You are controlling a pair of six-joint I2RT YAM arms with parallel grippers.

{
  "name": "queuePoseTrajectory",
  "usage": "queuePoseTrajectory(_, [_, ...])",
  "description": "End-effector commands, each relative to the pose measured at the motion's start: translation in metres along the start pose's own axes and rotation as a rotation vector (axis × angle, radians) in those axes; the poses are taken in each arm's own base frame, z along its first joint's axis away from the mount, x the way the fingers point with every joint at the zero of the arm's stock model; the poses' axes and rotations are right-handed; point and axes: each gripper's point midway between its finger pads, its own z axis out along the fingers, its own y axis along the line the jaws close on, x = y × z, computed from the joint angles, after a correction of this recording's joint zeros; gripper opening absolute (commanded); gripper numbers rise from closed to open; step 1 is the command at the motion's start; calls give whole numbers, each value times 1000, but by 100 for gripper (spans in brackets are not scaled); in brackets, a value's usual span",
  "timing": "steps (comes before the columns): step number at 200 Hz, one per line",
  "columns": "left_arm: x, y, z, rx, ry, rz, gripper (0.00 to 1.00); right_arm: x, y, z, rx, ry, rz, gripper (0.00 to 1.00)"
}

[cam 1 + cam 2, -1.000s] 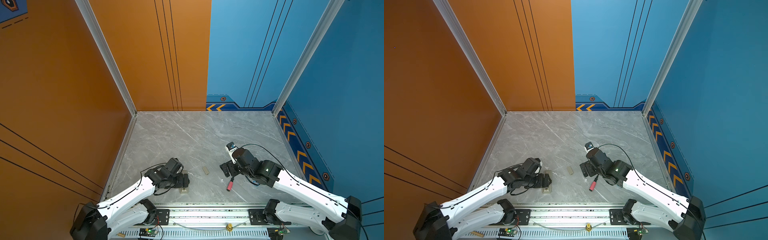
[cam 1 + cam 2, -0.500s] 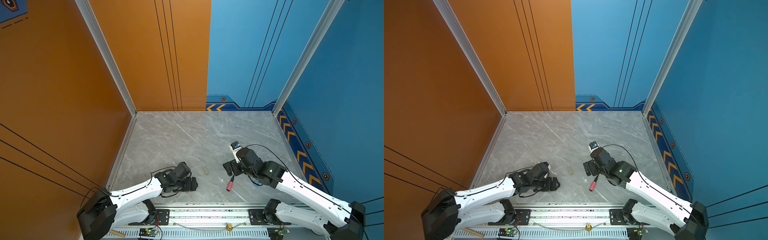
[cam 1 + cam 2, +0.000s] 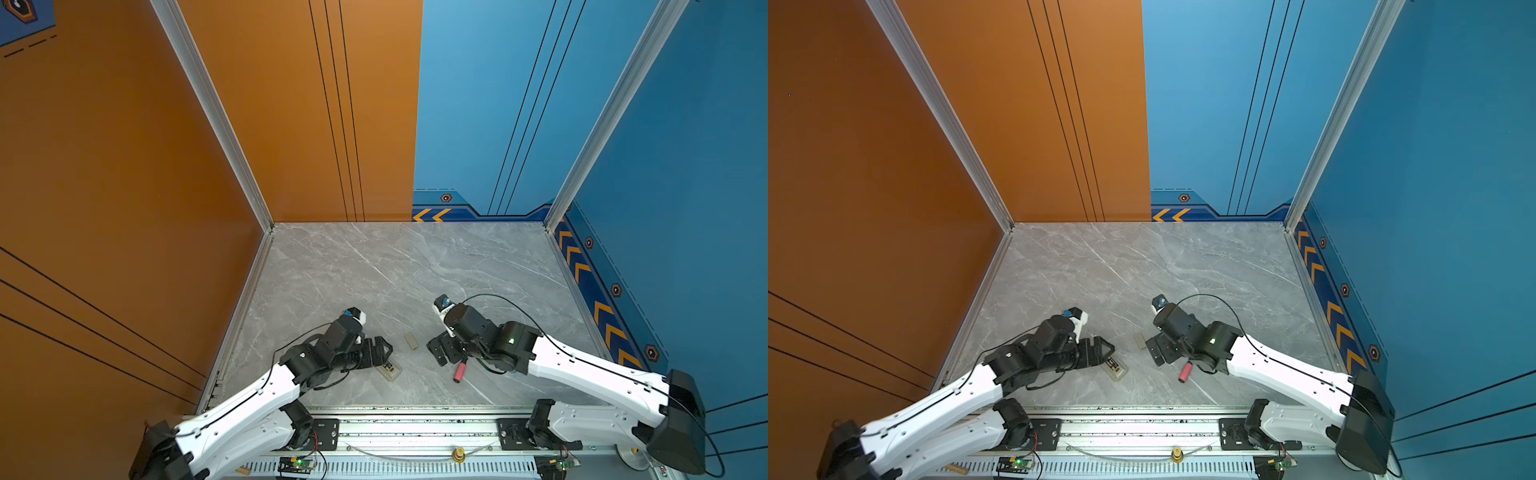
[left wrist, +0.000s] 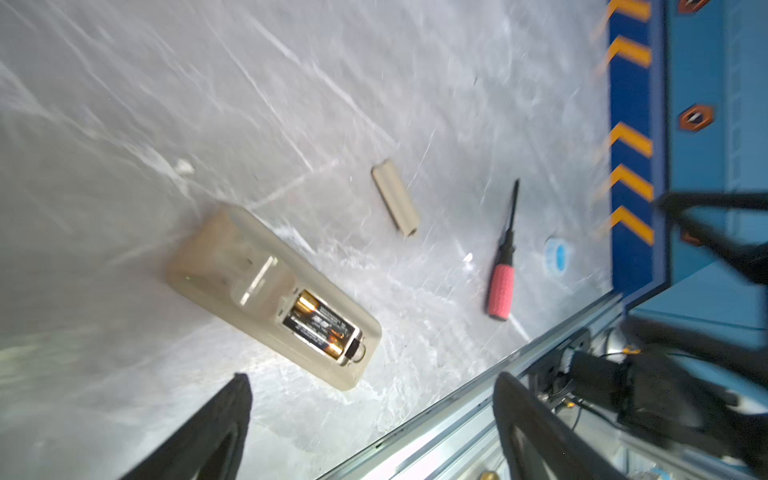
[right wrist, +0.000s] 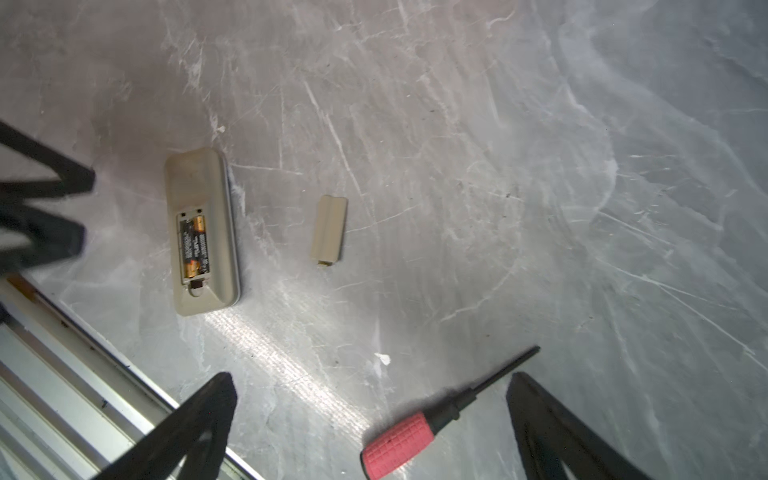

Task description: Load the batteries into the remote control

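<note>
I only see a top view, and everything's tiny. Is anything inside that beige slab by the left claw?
Observer: Yes, the left wrist view shows both batteries seated in the open recess of the remote control.
Operator: The beige strip nearby?
Observer: A loose cover, lying apart from the remote control.
Operator: Is the right claw holding the pink tool?
Observer: No, the right gripper is open; the screwdriver lies free.

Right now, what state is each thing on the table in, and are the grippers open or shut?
remote control: face down, battery recess uncovered
batteries: both seated in the recess
battery cover: off, lying apart from the remote
screwdriver: lying flat, untouched
left gripper: open, empty
right gripper: open, empty
</note>
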Motion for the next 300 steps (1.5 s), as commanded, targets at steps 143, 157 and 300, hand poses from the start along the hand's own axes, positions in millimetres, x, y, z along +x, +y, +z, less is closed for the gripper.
queuePoseTrajectory(143, [-58, 46, -34, 129, -140, -226, 90, 2, 126, 105, -195, 176, -75, 94])
queuePoseTrajectory(157, [-59, 47, -33, 129, -142, -228, 90, 5, 127, 110, -191, 189, -80, 92])
queuePoseTrajectory(300, [-67, 57, -35, 118, -182, -248, 90, 36, 120, 135, -121, 293, -136, 67])
